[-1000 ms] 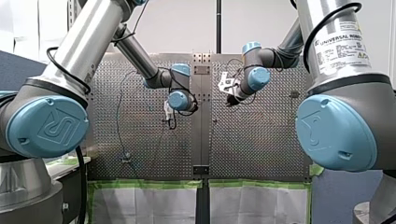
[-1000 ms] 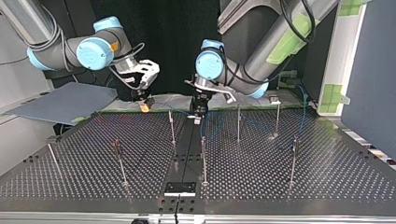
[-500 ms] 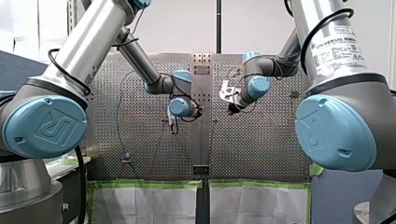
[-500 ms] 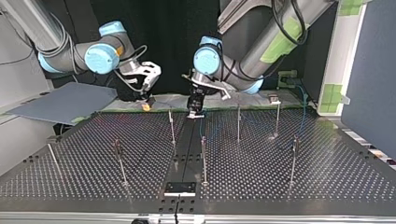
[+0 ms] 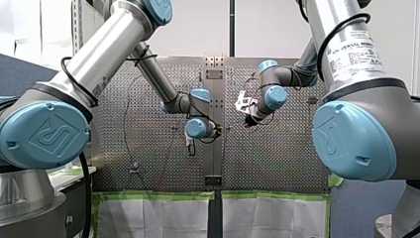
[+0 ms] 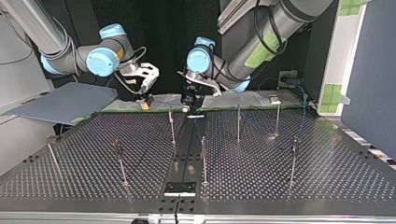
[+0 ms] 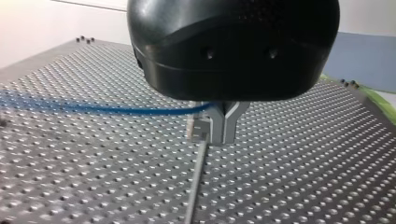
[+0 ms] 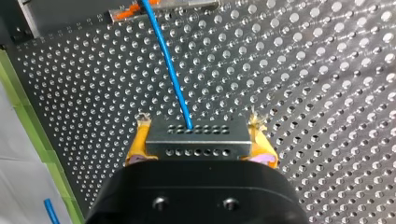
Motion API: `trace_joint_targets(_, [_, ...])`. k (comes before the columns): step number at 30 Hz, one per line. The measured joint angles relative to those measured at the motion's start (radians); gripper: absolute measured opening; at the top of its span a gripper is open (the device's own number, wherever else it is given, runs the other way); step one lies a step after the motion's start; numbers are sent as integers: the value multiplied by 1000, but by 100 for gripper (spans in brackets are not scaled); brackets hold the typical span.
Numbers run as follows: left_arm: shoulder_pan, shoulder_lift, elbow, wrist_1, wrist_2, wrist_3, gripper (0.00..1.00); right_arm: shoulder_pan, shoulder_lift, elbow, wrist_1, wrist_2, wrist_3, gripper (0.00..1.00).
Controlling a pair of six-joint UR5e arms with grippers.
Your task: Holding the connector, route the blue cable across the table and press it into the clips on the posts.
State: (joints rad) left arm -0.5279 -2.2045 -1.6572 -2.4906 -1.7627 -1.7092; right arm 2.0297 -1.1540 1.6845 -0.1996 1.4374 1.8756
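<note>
Shifted toward nine o'clock, top view: black left gripper [image 6: 191, 107] pinching thin blue cable [image 8: 166, 56]. Yellow-padded right gripper [image 8: 199, 137] clamping perforated grey connector [image 8: 196, 145]. Routing step; next, likely cable onto slim metal post [image 6: 172, 128].

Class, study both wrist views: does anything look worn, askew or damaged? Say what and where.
Only the right gripper: its yellow pads look ragged and frayed at the tips, either side of the connector holding the blue cable.

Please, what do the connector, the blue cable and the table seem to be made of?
The connector looks like matte grey metal or plastic, with two rows of small holes. The blue cable seems plastic-sheathed: smooth, slightly glossy, curving freely. The table looks like metal: dull grey sheen, regular perforations.
</note>
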Motion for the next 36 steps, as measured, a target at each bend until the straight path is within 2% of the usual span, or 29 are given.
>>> trace_joint_targets(6, [-6,-40,18,25,29,-5,0,-2,14,0,-2,0,1,0])
trace_joint_targets(14, [-2,-48,52,29,46,-11,0,-5,35,0,-12,3,1,0])
trace_joint_targets(21, [7,-49,78,-8,41,-4,0,-30,38,0,-33,3,18,0])
trace_joint_targets(28, [13,-52,100,-28,48,2,0,-55,56,0,-47,2,20,0])
trace_joint_targets(36, [38,-53,160,-83,55,4,0,-84,71,-16,-58,-3,22,0])
